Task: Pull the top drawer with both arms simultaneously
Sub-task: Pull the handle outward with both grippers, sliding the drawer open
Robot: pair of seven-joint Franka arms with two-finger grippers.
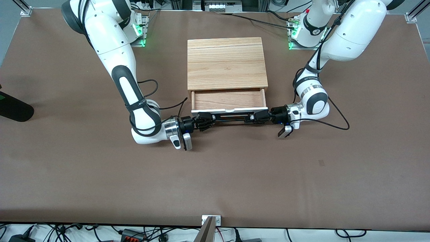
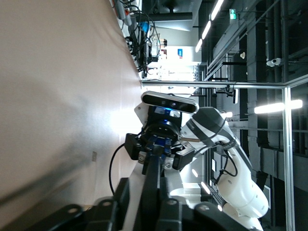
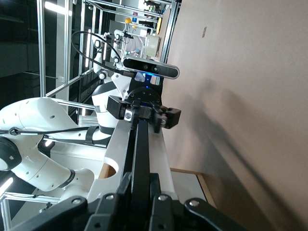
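Top drawer (image 1: 229, 99) of the light-wood cabinet (image 1: 227, 63) stands partly pulled out at the centre of the front view, its reddish-brown inside showing above the white front panel (image 1: 229, 109) and the long black bar handle (image 1: 231, 116) just below it in the frame. Both arms reach in low from the upper corners, forearms bent down to the table (image 1: 215, 174) and wrists turned level toward each other. The right gripper (image 1: 205, 121), coming from the frame's left, is clamped on one end of the handle; the left gripper (image 1: 259, 117), coming from the frame's right, is clamped on the other end. In the left wrist view the handle (image 2: 153, 178) runs straight from the left gripper (image 2: 154, 204) at the bottom of the picture to the right gripper (image 2: 159, 150) at mid-frame. The right wrist view mirrors this, with the handle (image 3: 140, 154) leading from the right gripper (image 3: 139, 199) to the left gripper (image 3: 143, 114). Brown table surface lies bare across the whole lower half of the front view, from the handle down to the table's lower edge.
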